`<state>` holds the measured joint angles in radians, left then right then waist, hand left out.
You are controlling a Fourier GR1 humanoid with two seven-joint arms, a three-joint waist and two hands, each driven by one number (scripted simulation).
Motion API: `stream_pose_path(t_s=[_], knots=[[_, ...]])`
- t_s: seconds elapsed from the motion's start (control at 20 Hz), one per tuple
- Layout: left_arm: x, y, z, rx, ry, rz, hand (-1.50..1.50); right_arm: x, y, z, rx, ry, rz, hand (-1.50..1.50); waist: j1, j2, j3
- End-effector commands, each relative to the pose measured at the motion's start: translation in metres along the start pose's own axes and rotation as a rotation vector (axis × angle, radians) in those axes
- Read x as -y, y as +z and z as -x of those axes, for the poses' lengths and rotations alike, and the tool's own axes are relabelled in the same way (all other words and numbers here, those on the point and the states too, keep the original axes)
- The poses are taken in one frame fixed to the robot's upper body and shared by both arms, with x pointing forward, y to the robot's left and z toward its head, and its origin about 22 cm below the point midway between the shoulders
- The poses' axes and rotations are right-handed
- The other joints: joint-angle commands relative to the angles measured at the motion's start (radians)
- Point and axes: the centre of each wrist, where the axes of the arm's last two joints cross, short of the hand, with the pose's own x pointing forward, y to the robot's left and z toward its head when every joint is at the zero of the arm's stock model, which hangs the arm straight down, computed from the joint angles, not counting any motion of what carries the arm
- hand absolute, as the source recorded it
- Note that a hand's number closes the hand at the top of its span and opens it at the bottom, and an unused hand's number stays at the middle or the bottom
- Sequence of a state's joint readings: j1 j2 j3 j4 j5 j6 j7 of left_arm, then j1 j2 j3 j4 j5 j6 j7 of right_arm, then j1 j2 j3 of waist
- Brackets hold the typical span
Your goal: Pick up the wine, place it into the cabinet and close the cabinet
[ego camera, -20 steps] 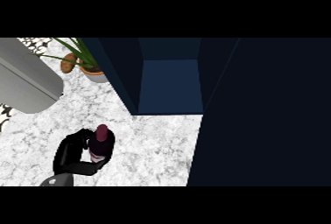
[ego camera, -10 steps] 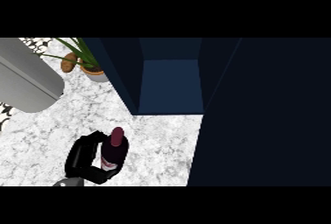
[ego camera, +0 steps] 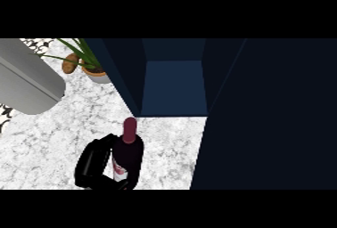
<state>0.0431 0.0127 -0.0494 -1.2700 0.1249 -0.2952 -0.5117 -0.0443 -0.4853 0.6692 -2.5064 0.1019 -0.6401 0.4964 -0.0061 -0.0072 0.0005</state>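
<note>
One hand, the left hand (ego camera: 92, 164), is gripping the wine (ego camera: 127, 156) with curled fingers before the open cabinet (ego camera: 172, 87); placing and closing are remaining.

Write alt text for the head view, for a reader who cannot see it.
A black hand is curled round a dark wine bottle with a red top, over a white marble counter, just in front of an open dark blue cabinet. A potted plant and a grey cylinder sit at the upper left.
</note>
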Motion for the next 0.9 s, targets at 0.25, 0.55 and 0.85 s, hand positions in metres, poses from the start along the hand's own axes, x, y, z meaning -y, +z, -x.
stream_pose_path(t_s=[0.25,0.55,0.85], knots=[[0.046,-0.001,-0.035,0.021,-0.027,0.02,1.5,0.006,0.033,-0.039,0.08,-0.07,0.003,-1.5,-0.003,-0.001,-0.001],[0.077,-0.042,-0.048,0.066,-0.076,-0.046,1.5,0.014,0.027,-0.034,0.074,-0.039,-0.005,-1.5,-0.007,0.004,0.0],[0.074,-0.067,-0.043,0.072,-0.153,-0.113,1.5,0.015,0.038,-0.041,0.067,-0.045,-0.002,-1.5,-0.016,0.003,-0.001]])
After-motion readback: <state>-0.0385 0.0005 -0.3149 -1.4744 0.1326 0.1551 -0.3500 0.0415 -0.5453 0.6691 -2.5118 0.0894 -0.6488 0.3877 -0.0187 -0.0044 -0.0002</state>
